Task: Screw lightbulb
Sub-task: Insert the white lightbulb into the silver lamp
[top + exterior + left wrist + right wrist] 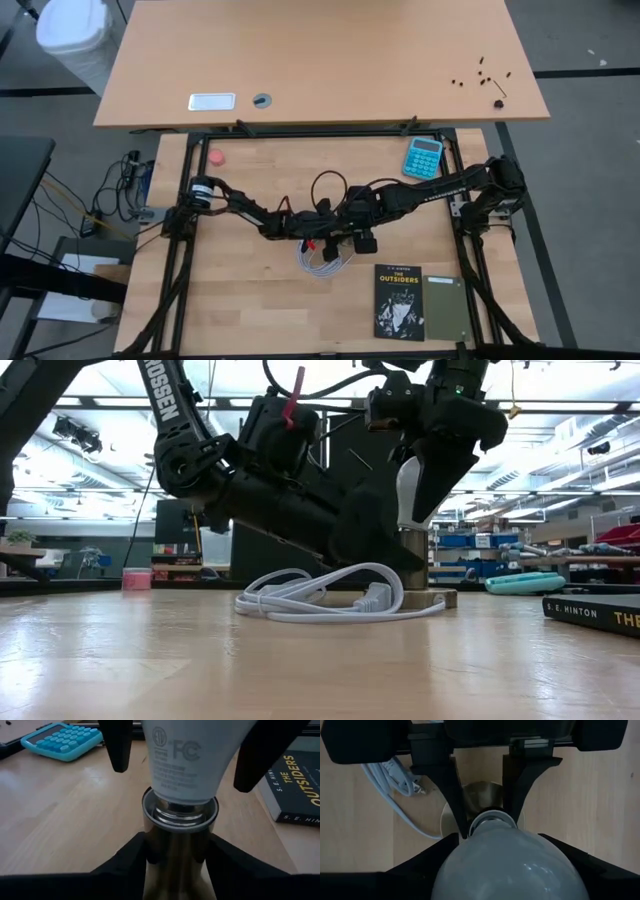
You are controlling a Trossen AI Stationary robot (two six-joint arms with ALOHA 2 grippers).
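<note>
You have the lightbulb (185, 760) standing upright with its metal screw base sitting in the mouth of the brass-coloured socket (177, 855), near the middle of the desk (250, 300) beside the coiled white cable (320, 598). Your left gripper (176, 851) is clenched on the socket's stem from the side, low down, which looks meant to stop the socket from turning or tipping while the bulb is twisted. Your right gripper (505, 851) comes down from above and grasps the bulb's white dome, one finger on each side, so the bulb's axis runs straight out from between the fingers and a wrist roll would drive the thread. In the left wrist view a band of the bulb's thread shows above the socket's rim, so I judge that the bulb is started but not seated. The bulb therefore sits directly under the right gripper and just above the left one, the two grippers stacked on one vertical line. The blue calculator (424, 157) and the book (399, 300) lie well apart from the work
</note>
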